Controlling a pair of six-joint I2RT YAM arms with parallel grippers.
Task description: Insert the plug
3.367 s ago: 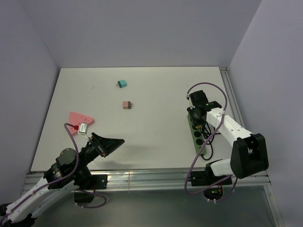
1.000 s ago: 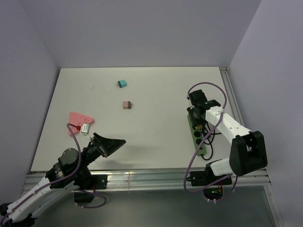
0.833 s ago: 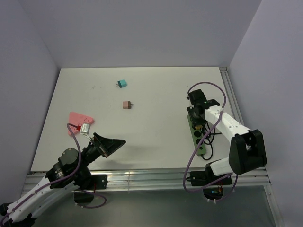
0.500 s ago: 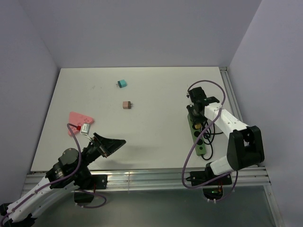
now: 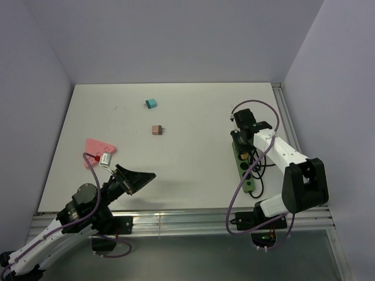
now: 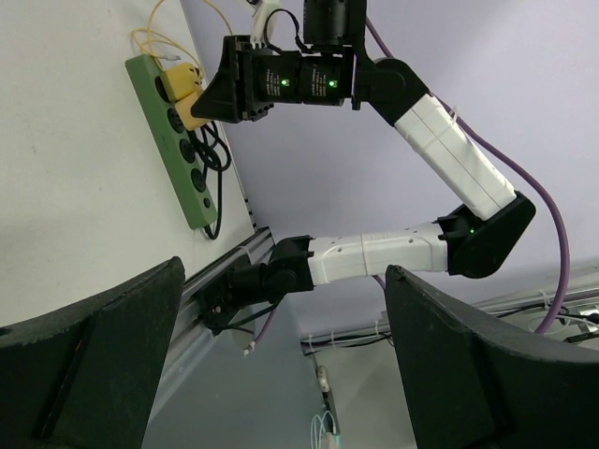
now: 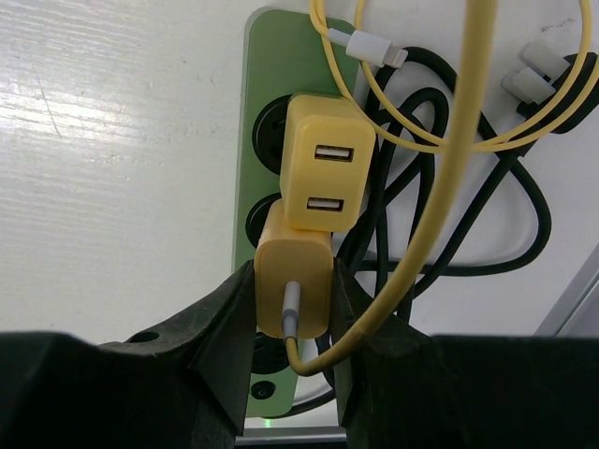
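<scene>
A green power strip [image 5: 245,173] lies along the table's right side and also shows in the right wrist view [image 7: 281,56] and the left wrist view [image 6: 176,150]. My right gripper [image 7: 295,309] is shut on a yellow plug [image 7: 295,271] with a yellow cable [image 7: 449,159]. It holds the plug over the strip's second socket, against a yellow two-port USB adapter [image 7: 329,159] seated in the first. The plug's prongs are hidden. In the top view the right gripper [image 5: 241,139] is over the strip's far end. My left gripper [image 5: 138,177] is open and empty, raised at the front left.
A teal plug [image 5: 151,103] and a pinkish plug [image 5: 156,129] lie at mid-table toward the back. A pink triangular piece [image 5: 95,148] lies at the left. A coiled black cord [image 7: 468,234] lies beside the strip, next to the right-hand table rail [image 5: 288,126].
My right gripper has shifted slightly toward the far end of the strip with the yellow plug. The left arm has barely moved.
</scene>
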